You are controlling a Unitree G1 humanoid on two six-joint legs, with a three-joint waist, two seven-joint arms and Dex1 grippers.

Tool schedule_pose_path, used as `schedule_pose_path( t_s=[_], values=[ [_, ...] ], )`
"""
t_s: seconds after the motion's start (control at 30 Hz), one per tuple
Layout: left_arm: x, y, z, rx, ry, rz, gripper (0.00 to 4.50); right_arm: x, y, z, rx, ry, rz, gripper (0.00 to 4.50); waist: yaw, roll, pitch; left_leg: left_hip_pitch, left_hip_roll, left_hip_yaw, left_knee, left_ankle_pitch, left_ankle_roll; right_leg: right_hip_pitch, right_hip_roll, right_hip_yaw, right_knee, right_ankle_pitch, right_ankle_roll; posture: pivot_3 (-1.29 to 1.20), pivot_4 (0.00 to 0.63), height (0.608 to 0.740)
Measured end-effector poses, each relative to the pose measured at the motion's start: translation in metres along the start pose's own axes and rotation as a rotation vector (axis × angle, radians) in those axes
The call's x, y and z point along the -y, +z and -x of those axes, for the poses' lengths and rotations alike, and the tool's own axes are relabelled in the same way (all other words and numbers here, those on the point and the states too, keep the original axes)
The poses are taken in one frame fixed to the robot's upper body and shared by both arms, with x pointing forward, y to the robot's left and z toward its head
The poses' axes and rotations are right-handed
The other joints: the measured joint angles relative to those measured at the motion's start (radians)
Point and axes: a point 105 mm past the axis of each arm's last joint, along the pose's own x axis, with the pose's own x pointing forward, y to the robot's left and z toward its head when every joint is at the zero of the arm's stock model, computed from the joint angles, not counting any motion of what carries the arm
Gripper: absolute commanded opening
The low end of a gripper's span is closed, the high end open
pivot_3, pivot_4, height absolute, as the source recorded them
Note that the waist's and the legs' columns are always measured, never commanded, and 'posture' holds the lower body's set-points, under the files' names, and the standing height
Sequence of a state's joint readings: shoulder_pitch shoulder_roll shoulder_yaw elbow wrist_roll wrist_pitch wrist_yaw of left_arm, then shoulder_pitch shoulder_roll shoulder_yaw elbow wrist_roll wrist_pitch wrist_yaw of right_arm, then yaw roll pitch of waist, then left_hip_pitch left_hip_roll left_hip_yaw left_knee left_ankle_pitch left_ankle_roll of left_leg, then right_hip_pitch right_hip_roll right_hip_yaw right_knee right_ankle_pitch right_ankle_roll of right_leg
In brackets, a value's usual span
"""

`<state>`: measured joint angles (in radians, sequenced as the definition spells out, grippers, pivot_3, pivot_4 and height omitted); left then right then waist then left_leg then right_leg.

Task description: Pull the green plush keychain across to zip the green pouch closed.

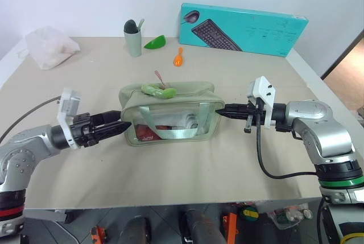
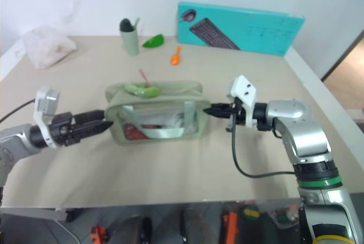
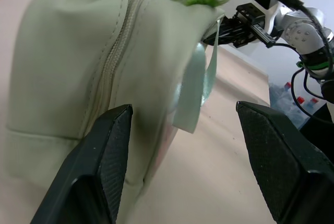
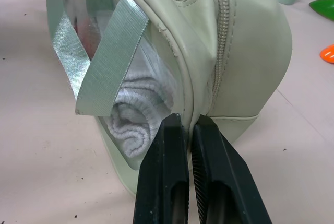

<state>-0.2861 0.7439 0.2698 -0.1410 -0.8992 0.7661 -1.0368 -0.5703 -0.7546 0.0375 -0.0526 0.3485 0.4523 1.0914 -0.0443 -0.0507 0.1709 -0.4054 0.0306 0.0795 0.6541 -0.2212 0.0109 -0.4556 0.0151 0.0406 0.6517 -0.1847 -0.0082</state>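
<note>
Keychain, green plush [image 1: 157,90], lies on top of green pouch [image 1: 170,113] mid-desk [image 1: 227,56], above and beyond both jaws. Right gripper [image 1: 226,109] clenched, tips pinching pouch's end seam w/ jaws together; looks like the anchor for now. Left gripper [image 1: 120,125] released, jaws spread wide at pouch's opposite end, one finger [image 3: 99,166] against the fabric, nothing held. To do it well: close left jaws on the pouch's end as anchor, then release right jaws and take them to the plush, pull along zipper line away from left jaws, keep anchor firm.
</note>
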Motion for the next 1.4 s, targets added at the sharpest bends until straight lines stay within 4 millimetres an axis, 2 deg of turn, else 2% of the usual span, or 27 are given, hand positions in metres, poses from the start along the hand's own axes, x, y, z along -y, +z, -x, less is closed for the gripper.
schedule_pose_path(
  t_s=[0.03, 0.07, 0.13, 0.37, 0.6, 0.73, 0.8, 1.0, 1.1, 1.17, 1.23, 1.3, 1.4],
  values=[
    [-0.001, 0.0, -0.001, 0.007, 0.0, -0.002, 3.28, 0.0, 0.0, 0.0, -0.001, 0.0, 0.0, 0.0, 0.0, 0.0, 0.0, 0.0, 0.0, 0.0, 0.0, 0.0, 0.0, 0.0, 0.0, 0.0, 0.0, 0.0, 0.0, 0.0, 0.15, 0.74],
    [-0.002, 0.0, -0.006, 0.018, -0.001, -0.007, 2.89, 0.0, 0.0, 0.001, -0.004, -0.002, 0.001, 0.0, 0.001, 0.0, 0.0, 0.0, 0.0, -0.001, 0.0, 0.0, 0.0, 0.0, 0.0, 0.0, 0.0, 0.0, 0.0, 0.0, 0.15, 0.74],
    [-0.003, -0.003, -0.01, 0.022, -0.004, 0.0, 2.49, 0.0, 0.0, 0.001, -0.006, -0.003, 0.0, 0.0, 0.002, 0.0, 0.0, 0.0, 0.0, -0.001, 0.0, 0.0, 0.0, 0.0, 0.0, 0.0, 0.0, 0.0, 0.0, 0.0, 0.15, 0.74],
    [-0.005, -0.002, -0.012, 0.035, -0.005, 0.008, 0.09, -0.001, 0.0, 0.002, -0.013, -0.004, 0.003, 0.0, 0.001, 0.0, 0.0, 0.0, -0.001, 0.0, 0.0, 0.0, 0.0, 0.0, 0.0, 0.0, 0.0, 0.001, 0.001, 0.0, 0.15, 0.74],
    [-0.008, -0.002, -0.015, 0.03, 0.019, -0.01, 0.04, -0.001, -0.001, 0.003, -0.015, -0.007, 0.0, 0.0, 0.001, 0.0, 0.0, 0.0, -0.001, -0.001, 0.0, 0.0, 0.0, 0.0, 0.0, 0.0, 0.0, 0.001, 0.001, 0.0, 0.15, 0.74],
    [-0.008, -0.002, -0.016, 0.028, 0.019, -0.012, 0.0, -0.001, -0.001, 0.003, -0.01, -0.011, -0.02, 1.27, 0.001, 0.0, 0.0, 0.0, -0.001, 0.0, 0.0, 0.0, 0.0, 0.0, -0.001, 0.0, 0.0, 0.001, 0.001, 0.0, 0.15, 0.74],
    [-0.008, -0.002, -0.016, 0.028, 0.017, -0.01, 0.0, 0.0, 0.0, 0.004, 0.0, -0.018, -0.039, 2.05, 0.001, 0.0, 0.0, -0.001, -0.001, 0.0, 0.0, 0.0, 0.0, 0.0, -0.001, 0.0, 0.0, 0.001, 0.001, 0.0, 0.15, 0.74],
    [-0.007, -0.003, -0.018, 0.024, 0.01, -0.009, 0.0, 0.01, 0.007, 0.024, 0.036, -0.079, -0.049, 4.11, 0.003, 0.0, 0.0, -0.001, -0.002, -0.001, 0.0, 0.0, 0.0, 0.0, -0.001, 0.0, -0.001, 0.001, 0.001, 0.0, 0.15, 0.74],
    [-0.007, -0.003, -0.018, 0.023, 0.011, -0.01, 0.0, 0.015, 0.024, 0.037, 0.124, -0.102, -0.071, 4.11, 0.003, 0.0, 0.0, -0.001, -0.002, -0.001, 0.0, 0.0, 0.0, 0.0, -0.001, 0.0, -0.001, 0.001, 0.002, 0.0, 0.15, 0.74],
    [-0.007, -0.003, -0.018, 0.022, 0.013, -0.014, 0.0, 0.024, 0.054, 0.049, 0.235, -0.127, -0.048, 4.11, 0.003, 0.001, 0.001, -0.001, -0.002, 0.0, 0.0, 0.0, 0.0, 0.0, -0.001, 0.001, -0.001, 0.002, 0.003, 0.0, 0.15, 0.74],
    [-0.007, -0.001, -0.019, 0.024, 0.012, -0.021, 0.0, 0.027, 0.09, 0.052, 0.321, -0.146, 0.038, 4.11, 0.003, 0.001, 0.001, 0.0, -0.001, -0.001, 0.0, 0.0, 0.0, 0.001, 0.0, 0.001, -0.001, 0.002, 0.003, 0.0, 0.15, 0.74],
    [-0.007, 0.0, -0.02, 0.028, 0.009, -0.028, 0.0, 0.026, 0.109, 0.041, 0.366, -0.144, 0.074, 4.11, 0.001, 0.001, 0.0, 0.0, 0.0, -0.001, 0.0, 0.0, 0.0, 0.001, 0.0, 0.0, -0.001, 0.002, 0.003, 0.0, 0.15, 0.74],
    [-0.007, -0.001, -0.022, 0.026, -0.001, -0.029, 0.0, 0.02, 0.116, 0.01, 0.333, -0.119, 0.101, 4.11, 0.001, 0.001, 0.001, 0.0, -0.001, -0.001, 0.0, 0.0, 0.001, 0.001, 0.0, 0.001, -0.001, 0.002, 0.002, 0.0, 0.15, 0.74]
  ],
)
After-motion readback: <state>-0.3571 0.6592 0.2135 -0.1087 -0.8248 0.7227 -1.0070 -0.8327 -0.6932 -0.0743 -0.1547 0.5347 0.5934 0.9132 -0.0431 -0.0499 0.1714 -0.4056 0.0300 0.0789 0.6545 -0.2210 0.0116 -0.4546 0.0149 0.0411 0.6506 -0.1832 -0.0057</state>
